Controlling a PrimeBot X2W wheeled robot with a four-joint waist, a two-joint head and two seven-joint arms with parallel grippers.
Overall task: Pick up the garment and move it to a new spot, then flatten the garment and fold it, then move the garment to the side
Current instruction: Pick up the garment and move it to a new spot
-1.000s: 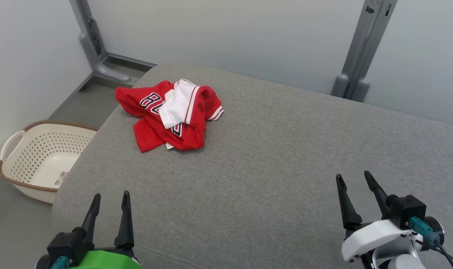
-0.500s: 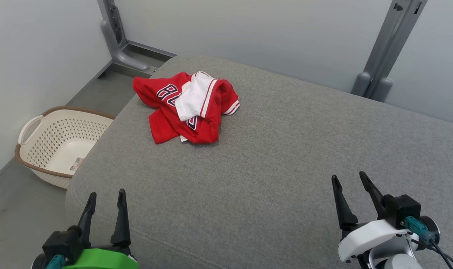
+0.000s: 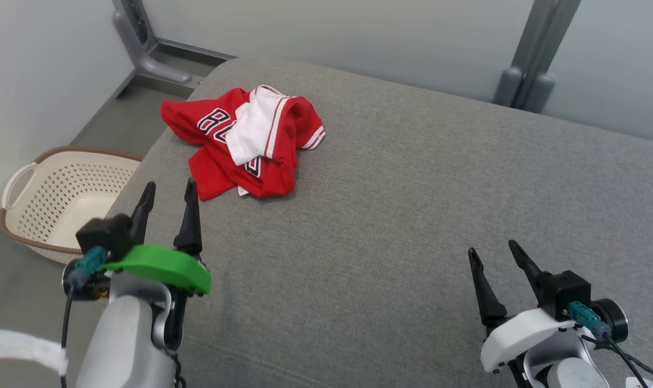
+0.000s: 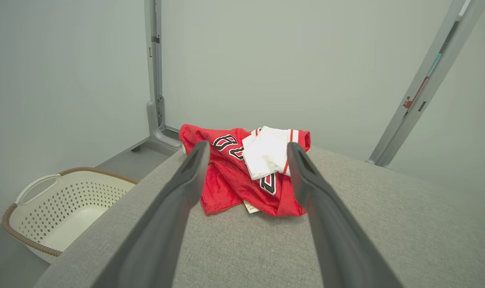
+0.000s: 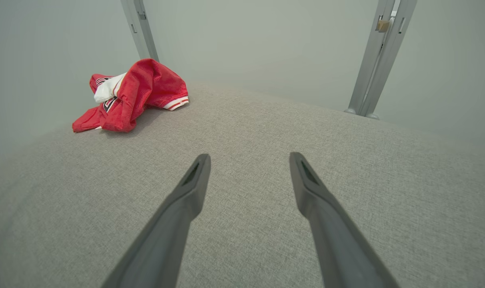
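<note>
Your left gripper point(image 3: 170, 183) has risen and pushed forward, jaws wide and empty. The crumpled red jersey point(image 3: 240, 143) lies near, straight ahead of its fingertips. Your right gripper point(image 3: 492, 247) hangs back, open and empty. The pickup reach looks begun.

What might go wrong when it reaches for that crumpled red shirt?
The shirt lies near the left edge of the cushion, a basket on the floor below; a pull might drag it off. It is bunched in layers, so the open left gripper might pinch only one fold and lift a tangle.
</note>
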